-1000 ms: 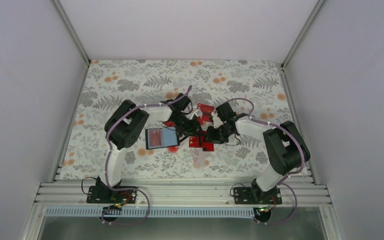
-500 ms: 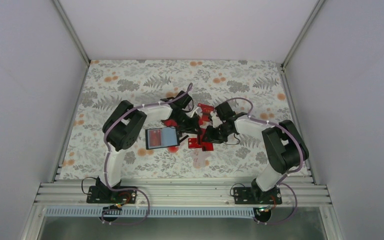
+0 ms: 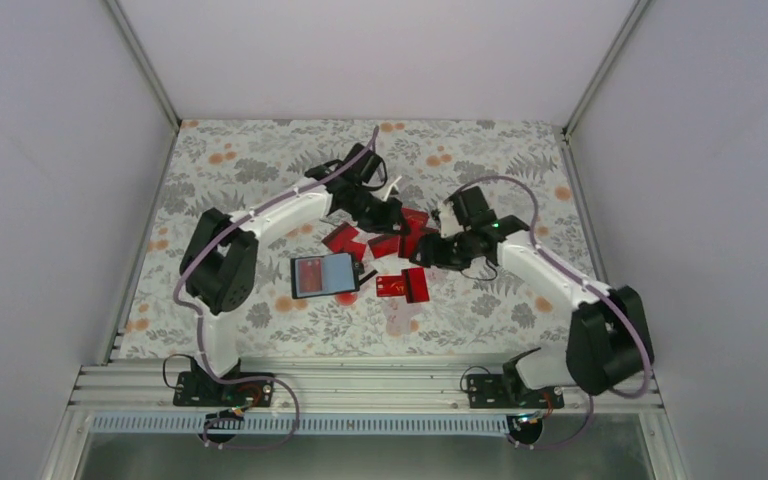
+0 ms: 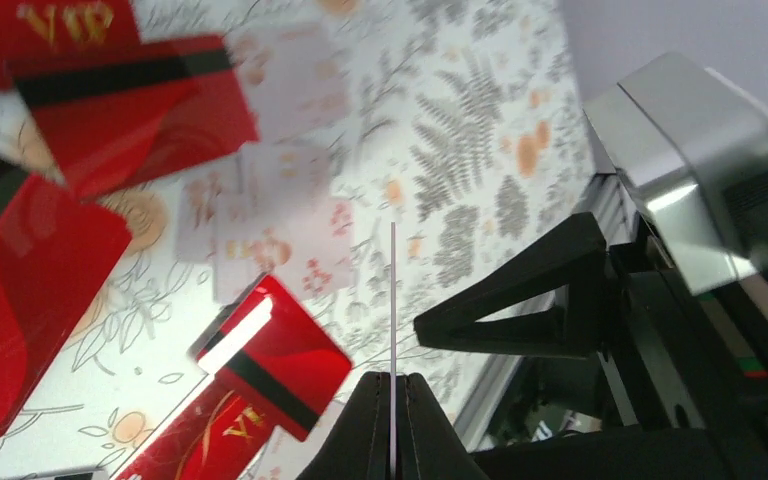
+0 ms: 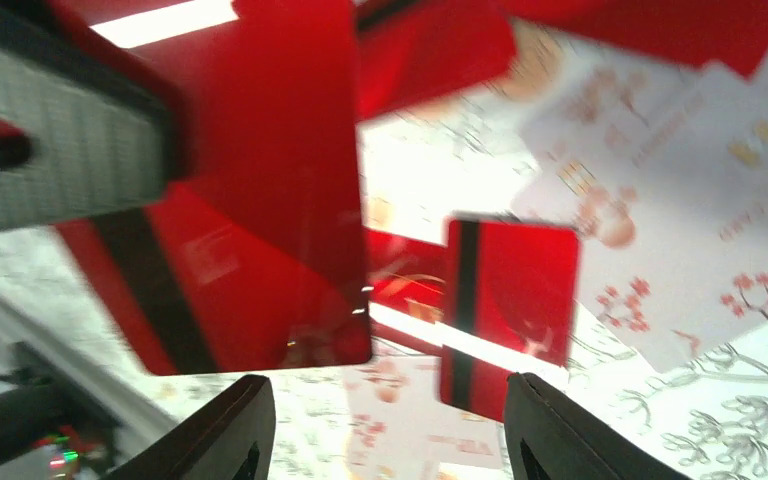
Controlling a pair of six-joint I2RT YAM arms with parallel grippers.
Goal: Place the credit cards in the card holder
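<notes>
Above the table (image 3: 260, 150), the left claw (image 4: 392, 385), pinching a credit card (image 5: 260, 230), should hand it to the other claw; the right claw (image 5: 392, 410) gapes.

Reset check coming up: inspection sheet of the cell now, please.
Surface: floral cloth table.
Job's things: card holder open, face up; red credit cards loose on the cloth.
Clutter: pale flowered cards among the red ones.
Grippers: left gripper shut on thin card, edge-on; right gripper open.
Cables: purple cables along both arms.
Surroundings: white walls; metal rail at near edge.
</notes>
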